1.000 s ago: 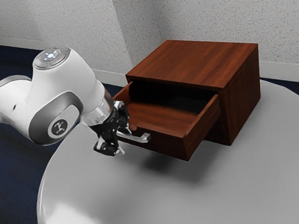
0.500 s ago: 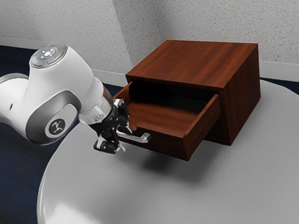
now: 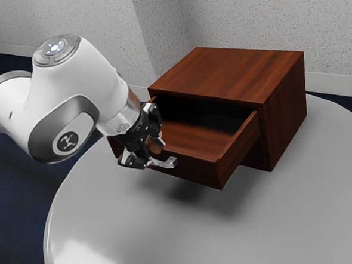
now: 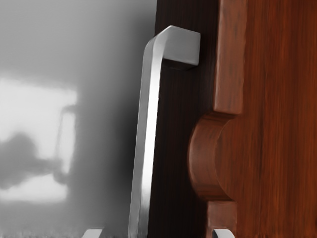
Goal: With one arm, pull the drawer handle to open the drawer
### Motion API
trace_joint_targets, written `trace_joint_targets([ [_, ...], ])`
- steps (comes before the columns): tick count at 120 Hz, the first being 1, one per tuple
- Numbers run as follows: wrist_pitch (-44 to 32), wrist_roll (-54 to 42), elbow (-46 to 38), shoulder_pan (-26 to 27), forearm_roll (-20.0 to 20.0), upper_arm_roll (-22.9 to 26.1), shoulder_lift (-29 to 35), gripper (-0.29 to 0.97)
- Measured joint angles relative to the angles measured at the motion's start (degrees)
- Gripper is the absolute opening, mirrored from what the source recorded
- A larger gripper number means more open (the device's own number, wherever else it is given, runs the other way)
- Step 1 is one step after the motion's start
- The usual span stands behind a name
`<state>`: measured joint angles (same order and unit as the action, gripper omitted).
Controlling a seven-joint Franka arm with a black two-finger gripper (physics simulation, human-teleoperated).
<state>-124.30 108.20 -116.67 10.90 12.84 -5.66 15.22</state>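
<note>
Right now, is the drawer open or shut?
Partly open: the drawer juts forward out of the cabinet, its hollow inside showing from above.

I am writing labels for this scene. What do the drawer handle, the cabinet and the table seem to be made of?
The handle looks like brushed metal: silver-grey with a soft sheen along the bar. The cabinet looks like dark reddish wood, stained and smooth: grain streaks show. The table is plain matte grey; its material is unclear, perhaps painted or plastic.
</note>
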Motion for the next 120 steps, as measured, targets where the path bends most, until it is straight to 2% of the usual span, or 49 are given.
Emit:
trace_joint_targets([
  [13, 2.6, 0.2, 4.7, -0.2, -0.3, 1.5, -0.3, 0.37],
  [20, 9.3, 0.3, 15.0, 0.0, -0.5, 5.0, -1.7, 0.44],
  [27, 17.8, -1.1, 27.8, 0.1, -1.6, 6.2, -4.7, 0.49],
  [35, 25.1, -8.4, 34.0, -2.1, -2.8, 5.7, -7.0, 0.54],
  [53, 34.1, -27.1, 36.6, -8.5, -4.4, 5.2, -14.8, 0.6],
  [77, 35.8, -45.6, 43.6, -13.6, -4.7, 4.1, -15.0, 0.63],
  [91, 36.5, -54.3, 48.5, -12.9, -4.1, 1.1, -10.8, 0.64],
  [108, 40.8, -62.5, 49.0, -7.2, -3.5, 3.3, -10.5, 0.65],
  [120, 42.8, -67.2, 49.0, -5.9, -3.2, 4.6, -10.6, 0.65],
])
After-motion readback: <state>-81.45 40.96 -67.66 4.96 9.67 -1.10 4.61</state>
